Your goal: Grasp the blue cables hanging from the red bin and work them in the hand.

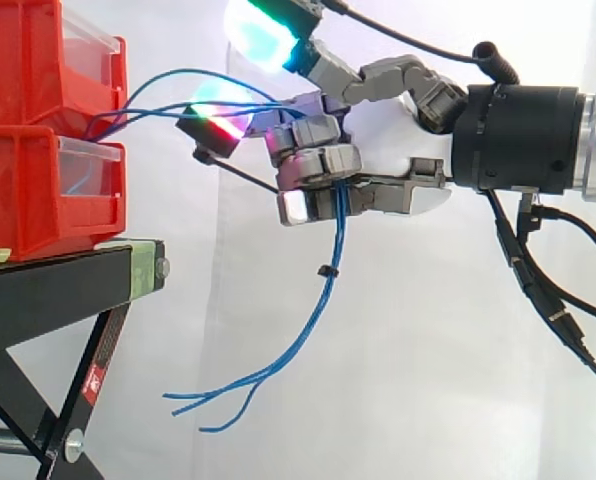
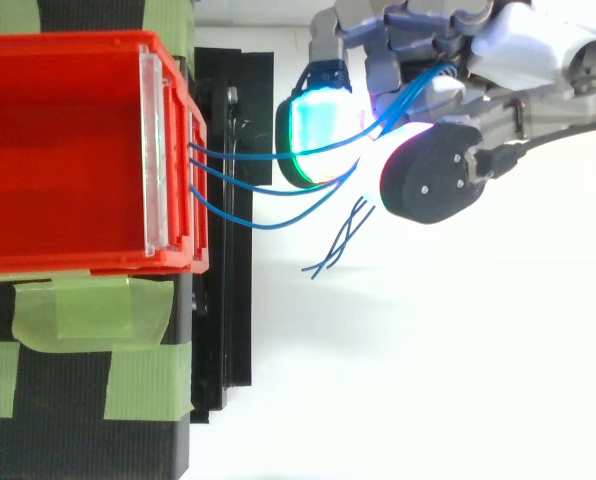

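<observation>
Fingers (image 1: 318, 165) of one hand (image 1: 388, 130) tight around three blue cables (image 1: 330, 250), beside two stacked red bins (image 1: 28, 190)

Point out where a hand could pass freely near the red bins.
Free: the white surface right of the black metal stand, past the loose ends of the thin blue cables. Crowded: the gap between the red plastic bin and the robot's hand, which the cables cross.

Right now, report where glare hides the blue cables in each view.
Side view: the blue cables read cleanly against the white curtain below the hand, but pad glow washes them out by its fingers. Top view: glowing fingertips bloom over them where they enter the hand.
</observation>
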